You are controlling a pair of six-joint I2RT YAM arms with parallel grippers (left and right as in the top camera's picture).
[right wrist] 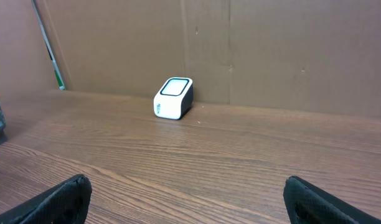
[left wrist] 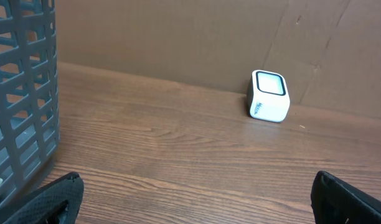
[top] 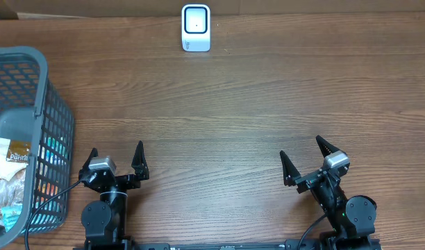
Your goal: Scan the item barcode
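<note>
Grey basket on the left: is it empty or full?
Partly filled: the overhead view shows the basket holding crinkly packets piled at its near end.

A wood-grain counter (top: 233, 111) fills the scene. A grey plastic mesh basket (top: 56, 139) stands at its left edge. Brown cardboard panels (right wrist: 290, 43) wall the far side, with a thin green-tipped rod (right wrist: 57, 76) leaning in the corner.

White scanner (top: 196, 28) with dark-rimmed window, grey lattice basket (top: 56, 132), brown wood-grain table (top: 233, 118)
</note>
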